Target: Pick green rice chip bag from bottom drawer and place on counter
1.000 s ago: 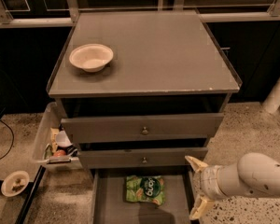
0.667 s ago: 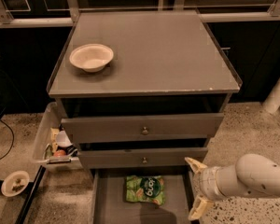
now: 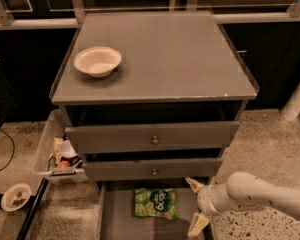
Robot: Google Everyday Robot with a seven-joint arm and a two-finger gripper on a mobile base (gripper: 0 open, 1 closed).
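Note:
The green rice chip bag (image 3: pixel 155 203) lies flat on the grey floor of the open bottom drawer (image 3: pixel 121 221), below two knobbed drawers. My gripper (image 3: pixel 196 206) comes in from the lower right on a white arm. Its two tan fingers are spread apart, one above the other, just right of the bag, holding nothing. The counter (image 3: pixel 175 59) is the flat grey cabinet top above.
A cream bowl (image 3: pixel 97 61) sits on the counter's left part. A clear bin (image 3: pixel 57 153) with small items stands left of the cabinet. A small dish (image 3: pixel 16 196) lies on the floor at left. A white pole (image 3: pixel 296 100) stands at right.
The gripper has shifted slightly left, nearer the bag. The bag and the drawers have not moved.

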